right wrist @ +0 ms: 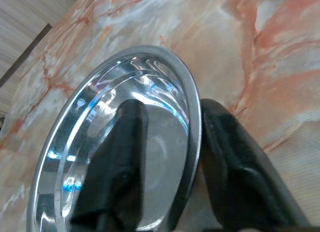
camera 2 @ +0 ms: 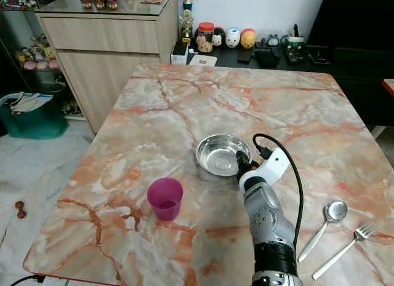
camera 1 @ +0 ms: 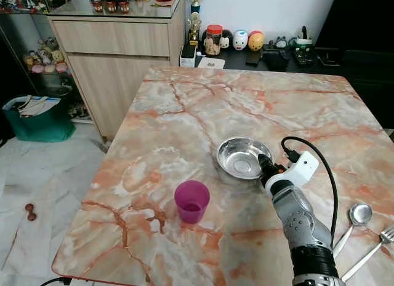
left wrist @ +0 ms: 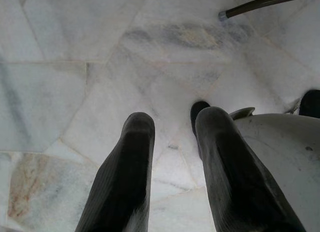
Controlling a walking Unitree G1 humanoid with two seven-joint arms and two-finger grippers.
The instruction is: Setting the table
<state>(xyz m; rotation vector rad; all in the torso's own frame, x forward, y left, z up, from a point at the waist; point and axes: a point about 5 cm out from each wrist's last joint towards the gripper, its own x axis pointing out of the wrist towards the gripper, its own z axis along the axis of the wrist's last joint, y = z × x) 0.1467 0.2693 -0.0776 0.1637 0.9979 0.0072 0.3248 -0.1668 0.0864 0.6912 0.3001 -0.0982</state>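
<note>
The right arm (camera 2: pixel 266 227) is built of silver, faceted metal segments with a rough, cast look. Near its base a black ribbed collar (camera 2: pixel 274 260) is seen, with a further silver ring below it. A white plastic block (camera 2: pixel 271 165) is mounted at the wrist, and a black cable (camera 2: pixel 297 181) is plugged into it and looped back along the arm. The right pincer (right wrist: pixel 192 157) is formed by two long black fingers (right wrist: pixel 245 177) with rounded tips and a matt, slightly textured finish. The left pincer (left wrist: pixel 172 137) is made the same way: two thick black fingers (left wrist: pixel 125 177), rounded at the ends, finely ribbed along their length.
</note>
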